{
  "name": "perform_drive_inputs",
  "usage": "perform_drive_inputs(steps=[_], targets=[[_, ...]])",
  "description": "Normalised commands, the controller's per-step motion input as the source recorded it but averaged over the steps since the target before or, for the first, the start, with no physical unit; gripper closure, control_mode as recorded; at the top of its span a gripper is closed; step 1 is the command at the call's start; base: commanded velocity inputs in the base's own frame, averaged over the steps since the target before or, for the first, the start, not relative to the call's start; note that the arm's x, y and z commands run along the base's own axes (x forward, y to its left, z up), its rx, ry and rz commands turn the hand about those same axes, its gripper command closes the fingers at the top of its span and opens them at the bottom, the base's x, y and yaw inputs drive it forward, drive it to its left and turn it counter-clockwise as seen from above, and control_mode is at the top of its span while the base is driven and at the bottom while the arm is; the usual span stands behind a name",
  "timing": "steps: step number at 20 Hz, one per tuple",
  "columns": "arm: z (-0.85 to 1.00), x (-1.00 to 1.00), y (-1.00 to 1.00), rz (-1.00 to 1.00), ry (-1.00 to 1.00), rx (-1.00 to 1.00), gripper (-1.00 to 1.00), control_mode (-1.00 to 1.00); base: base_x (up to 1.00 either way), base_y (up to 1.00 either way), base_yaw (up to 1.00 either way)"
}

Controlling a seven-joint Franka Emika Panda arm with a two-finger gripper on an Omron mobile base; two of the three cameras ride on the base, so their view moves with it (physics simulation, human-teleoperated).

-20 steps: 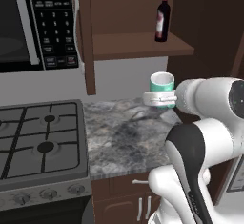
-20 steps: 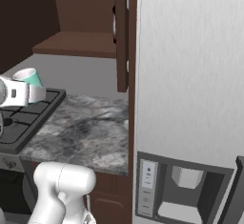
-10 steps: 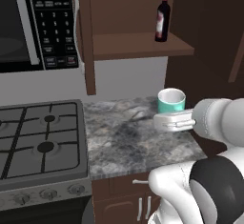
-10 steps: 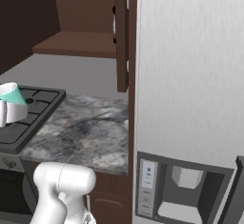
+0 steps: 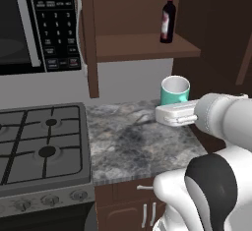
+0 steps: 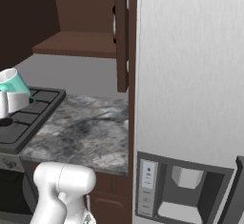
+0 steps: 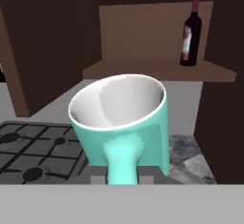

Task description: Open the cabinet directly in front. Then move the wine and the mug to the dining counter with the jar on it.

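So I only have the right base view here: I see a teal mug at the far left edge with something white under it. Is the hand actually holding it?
Observer: Yes. In the hand view the mug sits tilted between the fingertips of the hand, its handle running down toward them.
Operator: Where is the wine? My view shows just a bare shelf.
Observer: The wine stands upright on the shelf of the cabinet, toward its right end.
Operator: Is the mug resting on the counter?
Observer: No. In the left base view it is raised above the marbled counter, beside the stove.
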Motion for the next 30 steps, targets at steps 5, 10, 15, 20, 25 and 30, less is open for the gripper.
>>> perform_drive_inputs(steps=[5, 10, 15, 20, 25, 30], targets=[[0.0, 0.0, 0.0, 0.0, 0.0, 0.0, 1.0, -1.0, 0.0, 0.0, 0.0], [0.0, 0.0, 0.0, 0.0, 0.0, 0.0, 1.0, -1.0, 0.0, 0.0, 0.0], [0.0, 0.0, 0.0, 0.0, 0.0, 0.0, 1.0, 1.0, -0.2, 0.01, 0.17], [0.0, 0.0, 0.0, 0.0, 0.0, 0.0, 1.0, 1.0, -0.46, 0.0, 0.63], [0.0, 0.0, 0.0, 0.0, 0.0, 0.0, 1.0, 1.0, -0.37, 0.0, 0.87], [0.0, 0.0, 0.0, 0.0, 0.0, 0.0, 1.0, 1.0, -0.05, 0.0, 0.98]])
